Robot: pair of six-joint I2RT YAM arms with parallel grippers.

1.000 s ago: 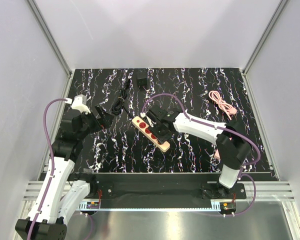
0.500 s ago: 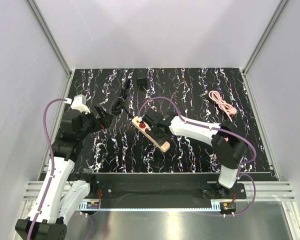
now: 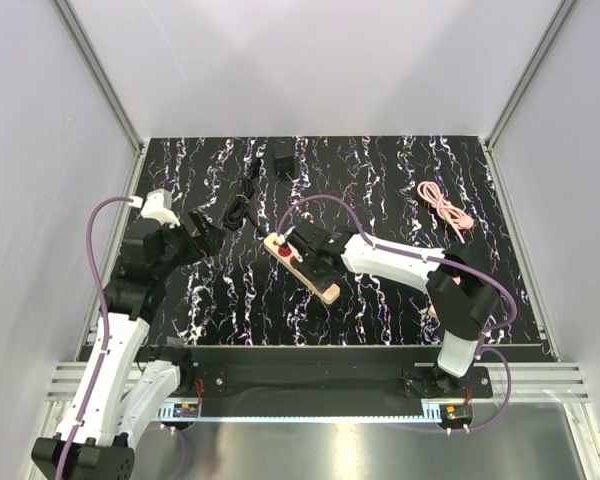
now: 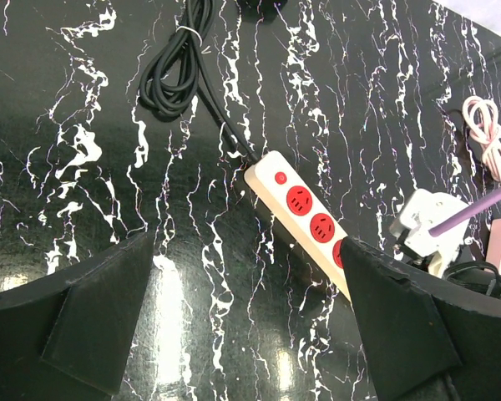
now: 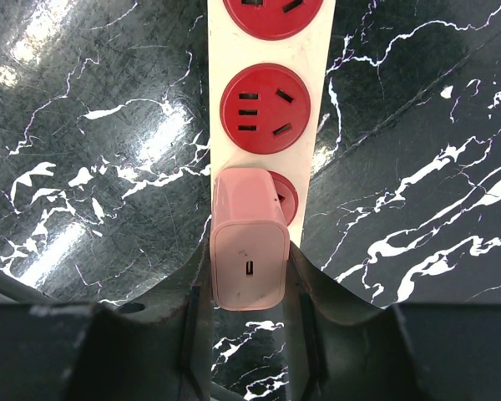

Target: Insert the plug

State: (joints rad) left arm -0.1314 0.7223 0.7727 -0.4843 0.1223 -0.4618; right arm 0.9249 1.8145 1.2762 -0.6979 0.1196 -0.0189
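The cream power strip (image 5: 221, 58) lies on the marbled table (image 3: 400, 300) with its red sockets up. One of them is mostly covered by the pink plug (image 5: 249, 251) standing on it, though whether it's pushed fully home I can't tell. The right gripper (image 5: 250, 280) is clamped on that plug, a finger (image 5: 194, 292) tight against each side of the block. The left gripper (image 4: 250, 326) hangs with jaws spread wide, well apart from the strip, and a black adapter (image 3: 283, 160) lies near the far edge.
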